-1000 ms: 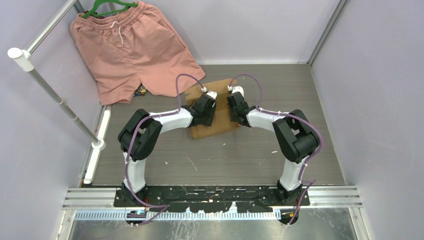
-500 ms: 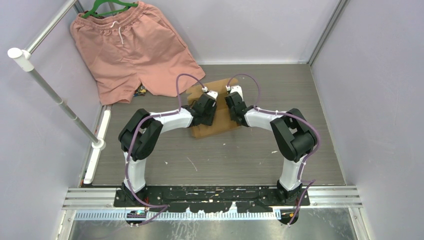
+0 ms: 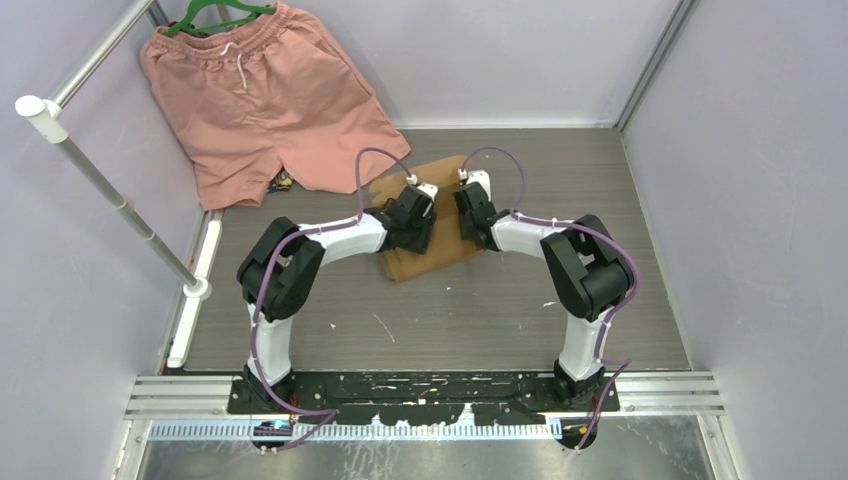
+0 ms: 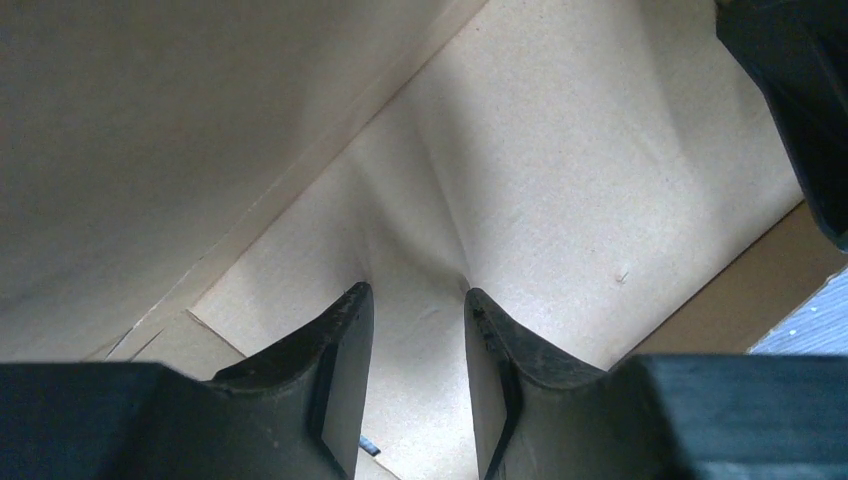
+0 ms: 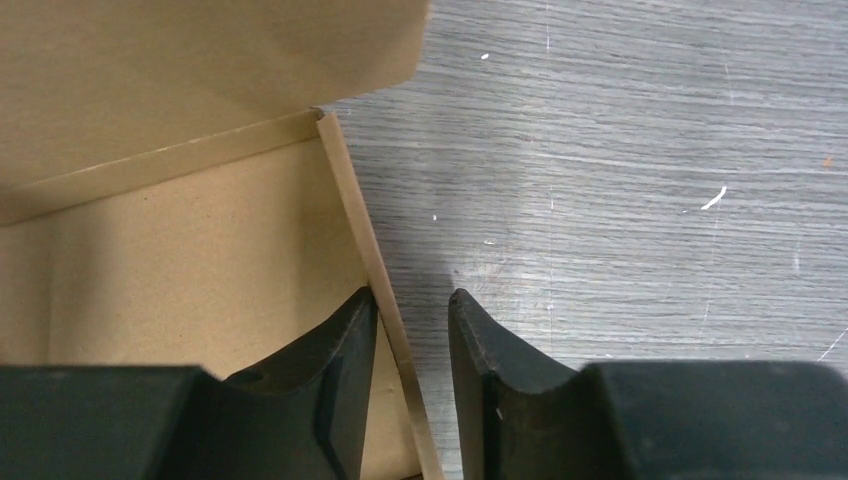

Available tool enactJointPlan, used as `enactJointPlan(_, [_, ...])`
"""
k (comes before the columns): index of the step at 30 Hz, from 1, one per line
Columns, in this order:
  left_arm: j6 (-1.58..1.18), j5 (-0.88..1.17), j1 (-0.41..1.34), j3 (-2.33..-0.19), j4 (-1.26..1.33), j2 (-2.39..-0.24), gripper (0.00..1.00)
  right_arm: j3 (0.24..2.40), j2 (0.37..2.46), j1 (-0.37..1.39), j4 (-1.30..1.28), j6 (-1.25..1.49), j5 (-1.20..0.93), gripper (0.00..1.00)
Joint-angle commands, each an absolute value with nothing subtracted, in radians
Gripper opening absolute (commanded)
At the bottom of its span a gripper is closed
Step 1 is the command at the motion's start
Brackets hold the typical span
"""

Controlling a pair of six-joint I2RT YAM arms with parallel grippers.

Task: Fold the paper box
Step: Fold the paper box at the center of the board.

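The paper box lay mid-table between both arms, light, stiff, creasing readily. The left gripper stood open against its floor panel; the right gripper straddled its thin side wall (the better placed), fingers slightly apart

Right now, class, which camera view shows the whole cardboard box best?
The top view: the cardboard box shows with most of its outline on the table, though both arms cover its middle. The left wrist view shows only creased inner panels; the right wrist view shows one side wall and the flap above it.
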State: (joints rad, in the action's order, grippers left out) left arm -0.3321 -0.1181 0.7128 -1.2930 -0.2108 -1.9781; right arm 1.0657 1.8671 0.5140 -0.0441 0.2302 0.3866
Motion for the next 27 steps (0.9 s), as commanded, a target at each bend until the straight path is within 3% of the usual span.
enactJointPlan(1, [-0.321,-0.084,0.709,-1.293,-0.359,-1.949,0.41,1.057,1.811,0.498,-0.059,0.279,0.364,0.4])
enactJointPlan(12, [-0.315,-0.071,0.707,-1.316,-0.366,-1.898,0.47,1.011,1.687,0.468,-0.044,0.326,0.339,0.45])
enactJointPlan(20, [-0.314,-0.056,0.706,-1.341,-0.369,-1.897,0.48,0.991,1.62,0.455,-0.062,0.335,0.315,0.62])
enactJointPlan(27, [-0.316,-0.051,0.706,-1.333,-0.364,-1.89,0.47,1.005,1.652,0.451,-0.051,0.309,0.263,0.51])
